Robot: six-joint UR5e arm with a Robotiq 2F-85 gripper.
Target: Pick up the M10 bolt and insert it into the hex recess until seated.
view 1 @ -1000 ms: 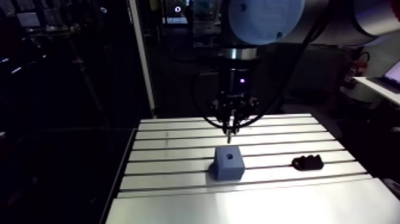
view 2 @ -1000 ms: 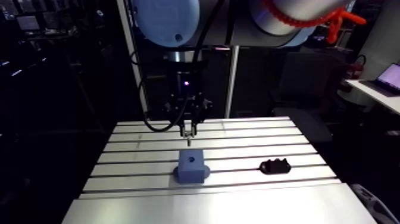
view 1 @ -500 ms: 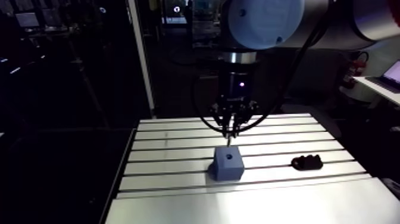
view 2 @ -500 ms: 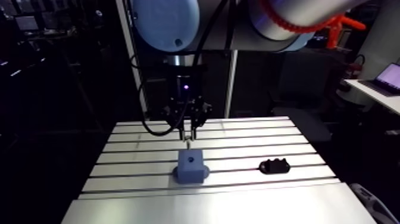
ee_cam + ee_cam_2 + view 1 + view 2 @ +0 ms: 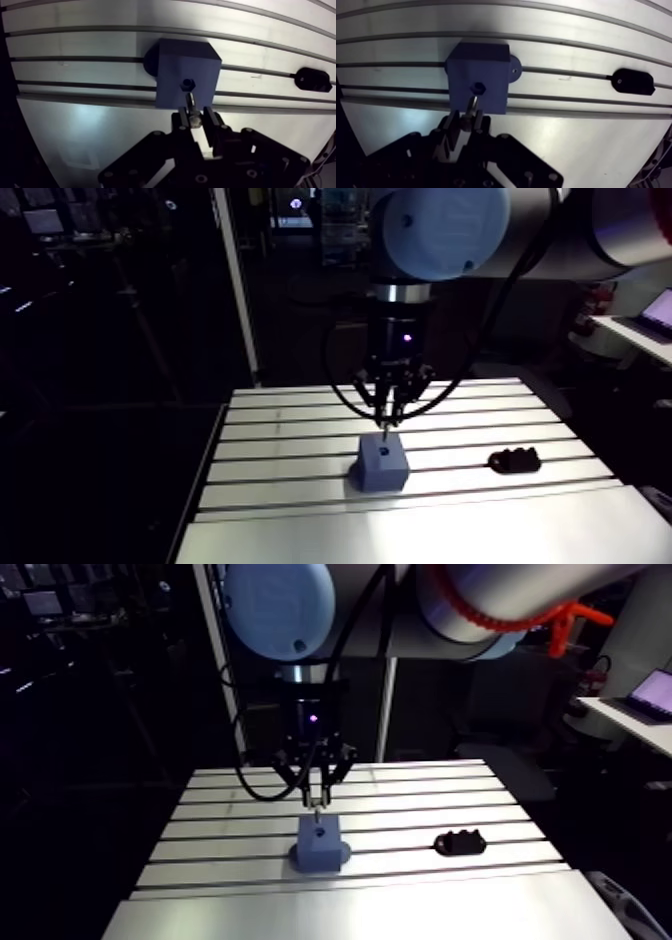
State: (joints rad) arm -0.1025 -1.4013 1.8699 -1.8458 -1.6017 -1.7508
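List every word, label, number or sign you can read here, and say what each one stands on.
None can be read. The blue block, the M10 bolt in the gripper, the black part and the slotted table show no lettering or marks.

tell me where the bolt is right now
In the wrist view the bolt is clamped in the claw, shank pointing at the hex hole in the blue block, tip just short of it.
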